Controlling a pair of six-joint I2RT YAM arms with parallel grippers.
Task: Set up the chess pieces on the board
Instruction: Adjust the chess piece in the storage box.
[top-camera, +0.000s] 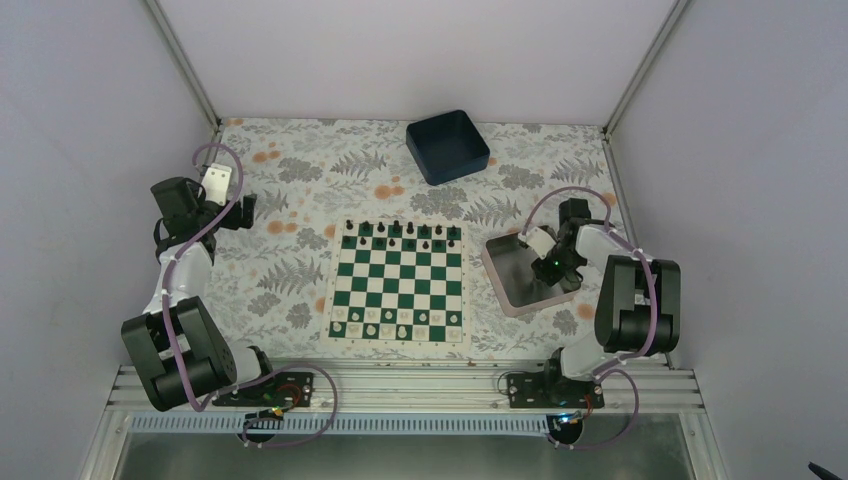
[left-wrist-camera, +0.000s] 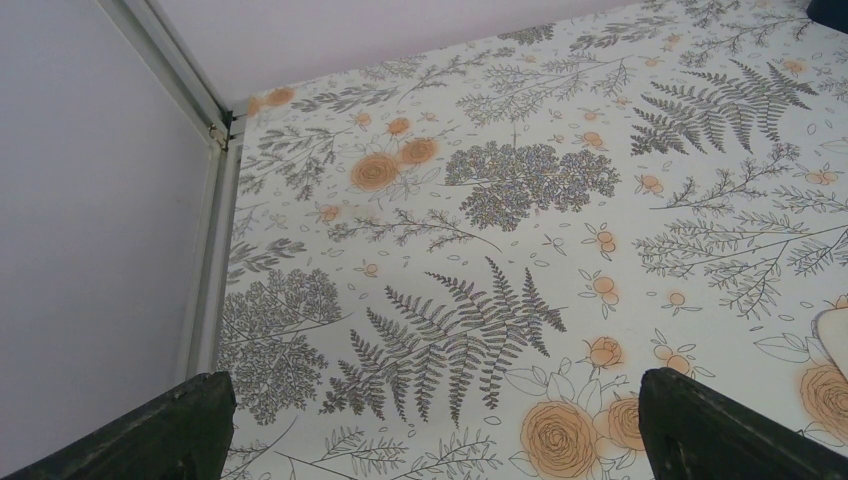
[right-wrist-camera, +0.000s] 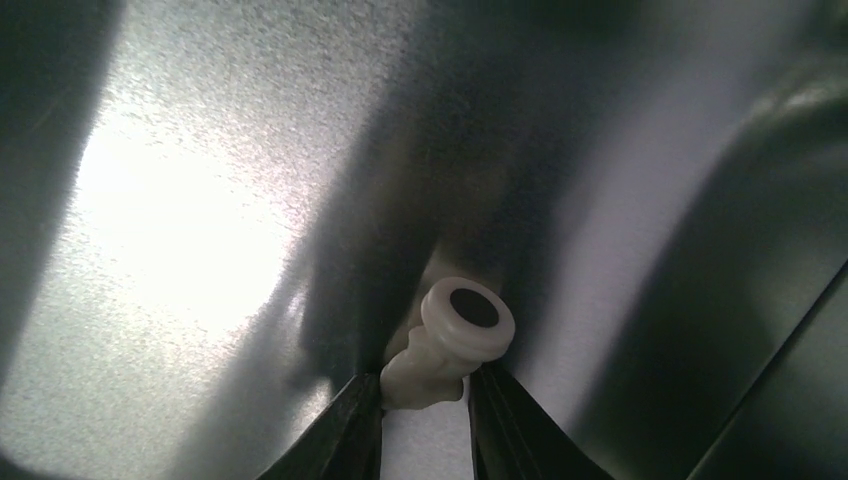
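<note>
right gripper (right-wrist-camera: 422, 388) closed on white piece (right-wrist-camera: 447, 340), low in tray (right-wrist-camera: 180, 200) | left gripper (left-wrist-camera: 440, 425) wide open, empty, above cloth (left-wrist-camera: 520, 180) | board (top-camera: 400, 280) mid-table, white row (top-camera: 400, 322) on near edge

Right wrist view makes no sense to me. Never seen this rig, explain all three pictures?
The robot's left arm and right arm are bolted at the table's near edge. The top picture looks down from behind them; the others come from a camera on each wrist. On the table: a chessboard with black pieces on its far side and white pieces near, a blue bin, a metal tray. The left pincer is open over bare table. The right pincer is inside the tray, closed on a white chess piece.
</note>
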